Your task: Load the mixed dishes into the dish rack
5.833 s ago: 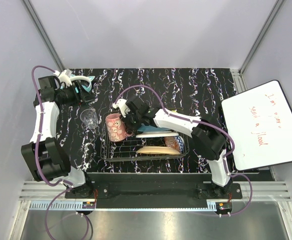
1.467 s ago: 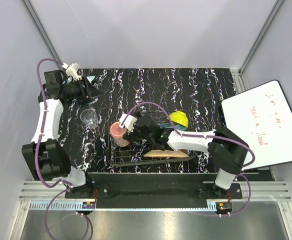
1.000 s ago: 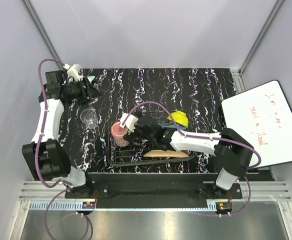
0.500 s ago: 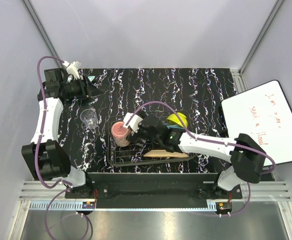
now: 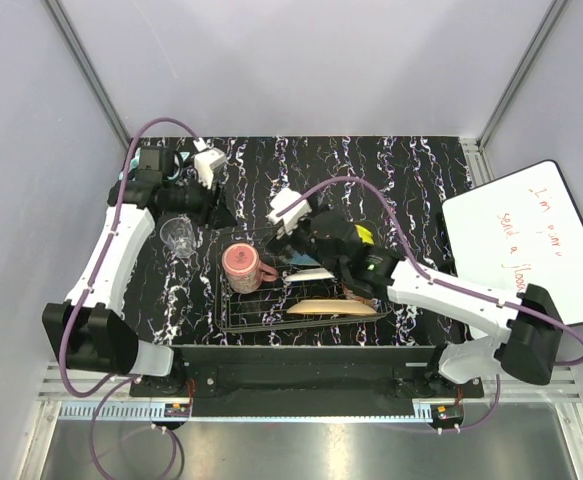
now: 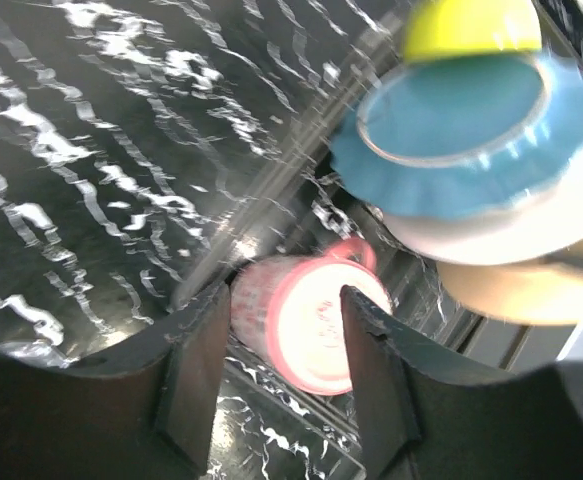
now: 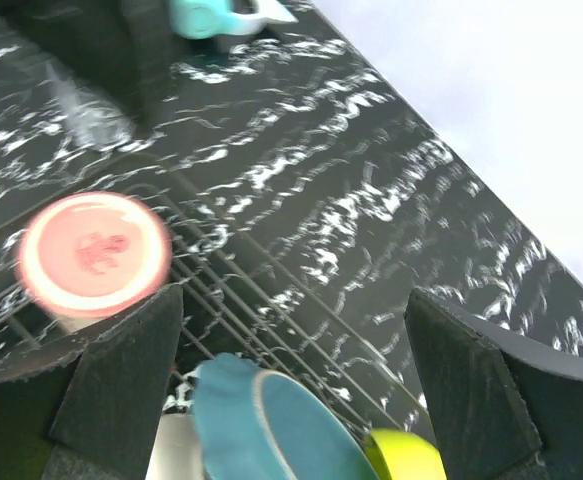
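The dish rack (image 5: pixel 261 314) lies directly below the right claw (image 7: pixel 293 295), which is spread to its widest and holds nothing. The pink mug (image 5: pixel 240 264) stands upside down in the rack, below and to the left of that claw. The left claw (image 6: pixel 286 300) is about half open and empty.

Step in hand, as judged: the mug is loaded and the small clear glass (image 5: pixel 178 236) is next. It stands on the worktop (image 5: pixel 401 180) outside the rack, just to the left of the left claw.

You should lower the left claw over the glass and close gently, because thin clear walls may slip.

Count:
- Three plates: teal plate (image 6: pixel 461 150), white plate (image 6: pixel 491 240), tan plate (image 5: pixel 331 307)
- One yellow-green bowl (image 6: pixel 471 25)
- One mug
- One glass
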`<state>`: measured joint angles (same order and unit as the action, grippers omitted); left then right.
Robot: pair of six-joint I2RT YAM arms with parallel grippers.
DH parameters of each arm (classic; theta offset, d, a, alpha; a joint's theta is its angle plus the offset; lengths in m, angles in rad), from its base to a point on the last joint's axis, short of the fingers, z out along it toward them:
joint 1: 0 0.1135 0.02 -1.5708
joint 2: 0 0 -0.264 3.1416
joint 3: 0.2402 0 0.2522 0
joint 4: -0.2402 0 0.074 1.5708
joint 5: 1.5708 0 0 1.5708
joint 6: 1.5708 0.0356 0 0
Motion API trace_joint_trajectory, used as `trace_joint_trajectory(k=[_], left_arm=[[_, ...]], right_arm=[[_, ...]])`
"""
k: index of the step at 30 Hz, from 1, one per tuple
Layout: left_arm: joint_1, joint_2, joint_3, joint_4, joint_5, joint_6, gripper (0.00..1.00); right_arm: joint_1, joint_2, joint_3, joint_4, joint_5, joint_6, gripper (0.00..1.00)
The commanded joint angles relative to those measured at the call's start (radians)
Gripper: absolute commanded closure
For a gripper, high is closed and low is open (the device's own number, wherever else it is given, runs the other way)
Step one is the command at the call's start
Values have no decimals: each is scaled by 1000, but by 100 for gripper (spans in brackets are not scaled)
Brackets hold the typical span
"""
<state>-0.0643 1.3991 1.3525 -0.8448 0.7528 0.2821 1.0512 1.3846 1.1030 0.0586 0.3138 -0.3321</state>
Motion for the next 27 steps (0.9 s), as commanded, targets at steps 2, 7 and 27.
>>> trace_joint_trajectory(k=[2,7,27], left_arm=[[-28,-78,22,-89,-103,118,50],[156,-109,-50,7,-177,68,51],[164,185,-177,259,-466,106,53]], right_arm=[[-111,-139,-40,6,93,148,0],[-195,-255,-127,-43,114,225,0],[-220,-392,-173,-143,146,300,0]])
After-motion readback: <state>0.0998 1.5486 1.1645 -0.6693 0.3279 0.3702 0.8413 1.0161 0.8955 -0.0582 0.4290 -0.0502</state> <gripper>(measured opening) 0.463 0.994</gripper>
